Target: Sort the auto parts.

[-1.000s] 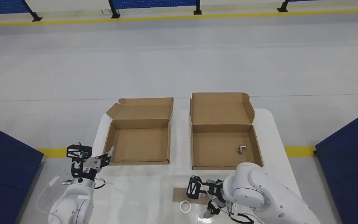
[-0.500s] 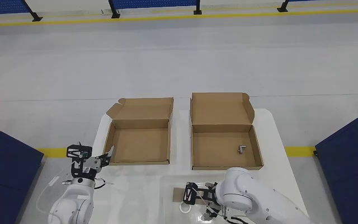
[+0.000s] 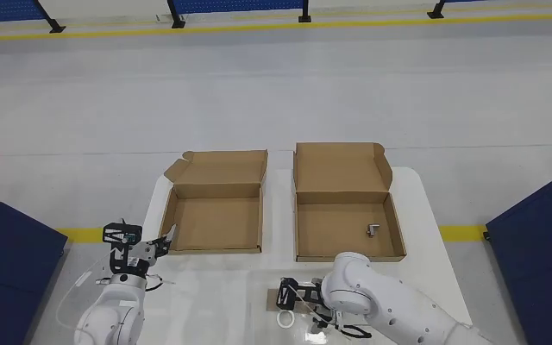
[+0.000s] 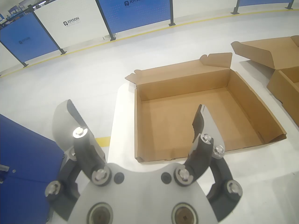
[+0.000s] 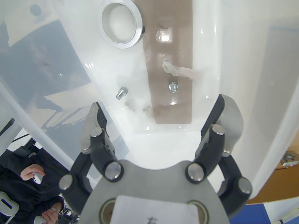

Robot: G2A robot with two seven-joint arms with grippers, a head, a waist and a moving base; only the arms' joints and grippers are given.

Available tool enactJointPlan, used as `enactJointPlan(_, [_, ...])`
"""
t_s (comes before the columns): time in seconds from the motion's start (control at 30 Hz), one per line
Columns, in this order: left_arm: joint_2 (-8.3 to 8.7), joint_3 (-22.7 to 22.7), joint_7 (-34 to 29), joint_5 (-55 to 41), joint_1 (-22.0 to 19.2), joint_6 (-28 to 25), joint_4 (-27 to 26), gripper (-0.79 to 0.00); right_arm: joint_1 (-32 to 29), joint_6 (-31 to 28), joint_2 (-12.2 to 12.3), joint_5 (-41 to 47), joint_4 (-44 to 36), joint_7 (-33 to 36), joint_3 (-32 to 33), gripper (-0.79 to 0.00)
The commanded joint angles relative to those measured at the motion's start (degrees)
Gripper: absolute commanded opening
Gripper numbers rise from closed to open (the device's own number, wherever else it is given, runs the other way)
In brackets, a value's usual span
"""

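The right gripper (image 5: 158, 115) hangs low over the front of the white table (image 3: 216, 276), its two ribbed fingers spread wide with nothing between them. Ahead of the fingers a strip of brown tape (image 5: 170, 47) lies flat at the bottom of a clear plastic bin. A silver metal ring (image 5: 139, 27) lies flat on the bin's floor with its rim at the strip's edge. Nearer the fingers are two small silver bolts. One bolt (image 5: 121, 92) sits on the bare bin floor just beside the tape, and the other bolt (image 5: 173, 87) sits on the tape itself. A torn whitish scrap (image 5: 181, 71) also lies on the tape.

Farther back, two open, shallow brown cardboard boxes stand side by side with their lids folded back. The right-hand box (image 3: 298, 226) holds a small grey metal bracket (image 3: 373, 228) near its right wall. The left-hand box (image 4: 186, 82) shows a bare floor.

The left gripper (image 4: 135, 108) is held near the front left corner of that box. Its fingers are also spread apart and hold nothing.
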Motion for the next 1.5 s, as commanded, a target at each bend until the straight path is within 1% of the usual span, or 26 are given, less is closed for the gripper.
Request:
enactJointPlan(0.0, [0.00,0.00,0.00,0.00,0.00,0.00,0.00,0.000,-0.03,0.05,0.02,-0.01,-0.05,0.01,0.04,0.000])
enactJointPlan(0.17, [0.00,0.00,0.00,0.00,0.00,0.00,0.00,0.000,-0.03,0.05,0.02,-0.01,-0.05,0.01,0.04,0.000])
enactJointPlan(0.3, [0.00,0.00,0.00,0.00,0.00,0.00,0.00,0.000,-0.43,-0.03,-0.09,-1.15,0.85,-2.45,-0.32,0.000])
enactJointPlan(0.73, [0.00,0.00,0.00,0.00,0.00,0.00,0.00,0.000,2.85,-0.21,-1.80,-1.18,3.67,-4.14,-2.09,0.000])
enactJointPlan(1.0, [0.00,0.00,0.00,0.00,0.00,0.00,0.00,0.000,2.87,-0.36,-1.83,-1.11,3.64,-4.12,-2.19,0.000])
enactJointPlan(1.13, [0.00,0.00,0.00,0.00,0.00,0.00,0.00,0.000,1.94,-0.26,-1.81,-3.08,4.33,-6.30,-2.53,0.000])
enactJointPlan(1.43, [0.00,0.00,0.00,0.00,0.00,0.00,0.00,0.000,1.28,0.01,-1.74,-4.60,4.33,-7.22,-2.12,0.000])
enactJointPlan(1.47, [0.00,0.00,0.00,0.00,0.00,0.00,0.00,0.000,1.21,0.08,-1.72,-4.76,4.21,-7.19,-2.07,-0.012])
